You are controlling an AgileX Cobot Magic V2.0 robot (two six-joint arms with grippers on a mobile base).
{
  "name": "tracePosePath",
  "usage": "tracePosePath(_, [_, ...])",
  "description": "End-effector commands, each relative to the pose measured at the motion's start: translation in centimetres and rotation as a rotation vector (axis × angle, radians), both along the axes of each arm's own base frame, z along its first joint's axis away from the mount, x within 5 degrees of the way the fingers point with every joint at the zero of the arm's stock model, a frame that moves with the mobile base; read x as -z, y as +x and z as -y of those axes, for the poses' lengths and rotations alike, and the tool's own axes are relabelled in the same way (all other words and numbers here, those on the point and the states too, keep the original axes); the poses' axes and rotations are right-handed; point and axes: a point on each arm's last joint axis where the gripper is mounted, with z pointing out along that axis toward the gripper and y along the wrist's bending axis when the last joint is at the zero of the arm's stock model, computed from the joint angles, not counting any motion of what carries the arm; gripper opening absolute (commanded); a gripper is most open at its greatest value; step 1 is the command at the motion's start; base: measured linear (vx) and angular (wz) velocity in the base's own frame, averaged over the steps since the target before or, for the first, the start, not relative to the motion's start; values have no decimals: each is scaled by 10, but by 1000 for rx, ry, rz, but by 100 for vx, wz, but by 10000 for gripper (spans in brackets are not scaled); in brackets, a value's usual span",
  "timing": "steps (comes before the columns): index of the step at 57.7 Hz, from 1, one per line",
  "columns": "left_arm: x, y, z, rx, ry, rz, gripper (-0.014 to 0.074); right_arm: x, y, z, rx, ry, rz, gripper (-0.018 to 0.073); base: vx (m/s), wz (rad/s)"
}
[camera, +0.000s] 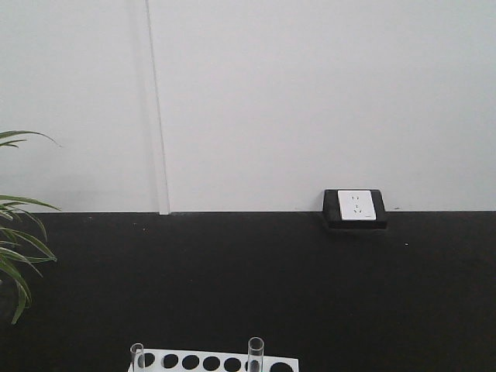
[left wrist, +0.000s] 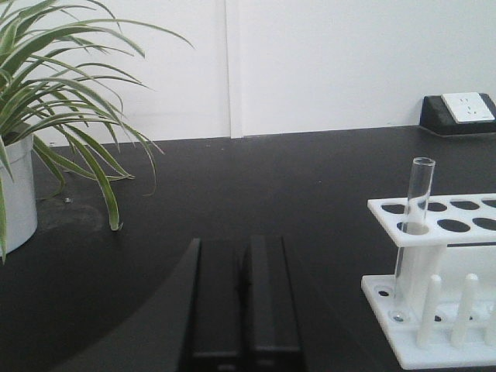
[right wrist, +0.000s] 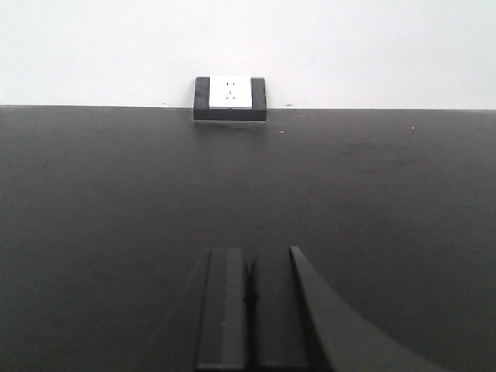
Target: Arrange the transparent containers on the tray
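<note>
A matte black tabletop (camera: 310,294) ran back to a white wall. At its rear edge, touching the wall, sat a low black socket box (camera: 355,208) with a white face. A white rack (left wrist: 457,239) with round holes in its top plate stood on the surface nearer the front, well apart from the box. Off to the left a white pot (left wrist: 17,194) rested on the top, its long green striped leaves arching over the dark surface, some tips drooping close to it.
</note>
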Motion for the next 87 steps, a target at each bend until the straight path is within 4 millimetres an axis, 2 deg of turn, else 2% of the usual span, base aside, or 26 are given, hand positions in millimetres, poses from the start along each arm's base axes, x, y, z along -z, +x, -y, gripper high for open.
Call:
tracePosePath(1, [0,0,1,7,-19,85,-8,-8,1,0,-4,-10,106,9,0,0])
tracePosePath(27, [-14,-1,1,18,-39,230,-8,-22,0,-2,-16,-13,260,9,0,0])
tracePosePath(30, [-20,-3,2,22,-42,285,-8,-24,0,-2,-17,-10,281,9,0,0])
tracePosePath(34, [-34,-6,2,28,-49,379,-6,-31,-1,-2,-16,0,309,9,0,0])
tracePosePath(38, [-52,-11,2,28,-41,445,-6,-46,-4,-2,-15,-2,336,9,0,0])
tracePosePath(45, [-92,-22,0,13,-2,500,-6,-89,-10,-1,-9,-6,352,9,0,0])
tracePosePath(51, [-130,-31,-1,2,12,482,-6,-127,-14,-1,-1,-5,323,9,0,0])
tracePosePath(57, [-156,-29,-2,-12,47,406,-5,-149,-6,0,4,-2,250,9,0,0])
tracePosePath(61, [-165,-21,-2,-19,68,346,-5,-158,1,0,5,-1,229,9,0,0])
tracePosePath(67, [-170,-7,-1,-16,68,304,-4,-159,18,1,2,1,191,12,0,0])
tracePosePath(74, [-164,11,1,-9,73,251,-2,-152,36,1,2,6,109,17,0,0])
tracePosePath(87, [-133,46,4,1,86,70,25,-138,64,2,3,9,-26,91,0,0])
